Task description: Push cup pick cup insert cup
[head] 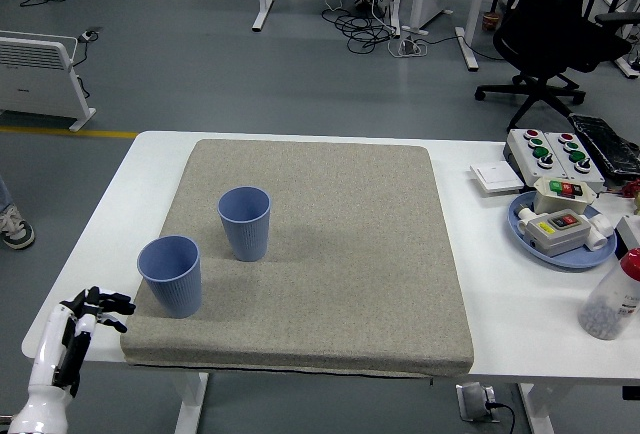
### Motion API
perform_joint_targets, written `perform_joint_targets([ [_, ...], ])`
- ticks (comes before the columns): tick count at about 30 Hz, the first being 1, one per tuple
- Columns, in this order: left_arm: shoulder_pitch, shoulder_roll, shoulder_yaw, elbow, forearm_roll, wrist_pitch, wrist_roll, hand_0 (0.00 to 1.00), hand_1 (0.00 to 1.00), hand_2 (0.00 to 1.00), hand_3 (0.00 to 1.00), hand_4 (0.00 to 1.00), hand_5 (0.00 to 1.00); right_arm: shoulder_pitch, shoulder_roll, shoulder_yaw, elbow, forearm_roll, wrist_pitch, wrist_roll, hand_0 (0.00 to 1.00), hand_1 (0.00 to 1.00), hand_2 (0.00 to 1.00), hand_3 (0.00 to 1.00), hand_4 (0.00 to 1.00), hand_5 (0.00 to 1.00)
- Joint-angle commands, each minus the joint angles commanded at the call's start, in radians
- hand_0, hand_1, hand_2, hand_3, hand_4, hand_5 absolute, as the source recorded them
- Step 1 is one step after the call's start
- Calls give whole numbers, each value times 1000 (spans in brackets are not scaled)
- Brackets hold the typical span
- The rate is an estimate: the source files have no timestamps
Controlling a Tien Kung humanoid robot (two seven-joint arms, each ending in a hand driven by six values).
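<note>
left hand (88,316) open, both blue cups (170,275) upright, mouths up

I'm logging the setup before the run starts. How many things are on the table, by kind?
Blue cups: 2, one nearer the left edge and one further back
Grey mat: 1
Blue tray: 1
Button boxes: 4
Red-capped bottle: 1
White flat switch plate: 1
Total: at least 10, with more things at the right edge
</note>
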Motion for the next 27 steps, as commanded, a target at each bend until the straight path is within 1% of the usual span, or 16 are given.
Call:
perform_joint_targets([
  [3, -11, -2, 12, 9, 0, -1, 0, 419, 481, 475, 453, 511, 998, 0, 0, 0, 0, 1, 0, 0, 698, 602, 625, 580, 118, 470],
  [7, -44, -3, 44, 44, 11, -6, 0, 419, 481, 475, 453, 511, 998, 2, 1, 2, 0, 3, 1, 0, 698, 602, 625, 580, 118, 470],
  [8, -52, -2, 52, 54, 11, -9, 0, 472, 491, 486, 461, 509, 998, 2, 2, 2, 0, 4, 1, -1, 698, 602, 626, 580, 117, 470],
  [13, -79, -6, 70, 90, 15, -27, 0, 472, 491, 486, 461, 509, 998, 2, 2, 2, 0, 5, 2, -1, 698, 602, 626, 580, 117, 470],
  [14, -82, -7, 72, 94, 15, -29, 0, 503, 504, 494, 470, 508, 998, 2, 3, 2, 0, 5, 2, -1, 698, 602, 626, 580, 117, 469],
  [18, -104, -13, 87, 121, 13, -41, 12, 503, 504, 494, 470, 508, 998, 2, 3, 0, 0, 4, 3, -2, 698, 602, 626, 580, 117, 469],
  [19, -115, -16, 92, 135, 14, -46, 18, 503, 504, 494, 470, 508, 998, 2, 3, 0, 0, 5, 3, -2, 698, 602, 626, 580, 117, 469],
  [20, -117, -16, 94, 139, 15, -47, 19, 530, 528, 506, 501, 510, 998, 2, 3, 0, 0, 5, 3, -2, 698, 602, 625, 580, 117, 466],
  [22, -138, -22, 105, 164, 15, -53, 25, 530, 528, 506, 501, 510, 998, 2, 4, 0, 0, 5, 3, -2, 698, 602, 625, 580, 117, 466],
  [25, -154, -25, 112, 181, 13, -57, 28, 530, 528, 506, 501, 510, 998, 3, 4, 0, 0, 5, 3, -2, 698, 602, 625, 580, 117, 466],
  [26, -163, -28, 114, 191, 12, -59, 30, 570, 564, 526, 518, 510, 998, 3, 4, 0, 0, 6, 3, -2, 698, 602, 625, 580, 117, 468],
  [27, -168, -29, 115, 197, 12, -61, 32, 570, 564, 526, 518, 510, 998, 3, 5, 0, 0, 6, 3, -2, 698, 602, 625, 580, 117, 468],
])
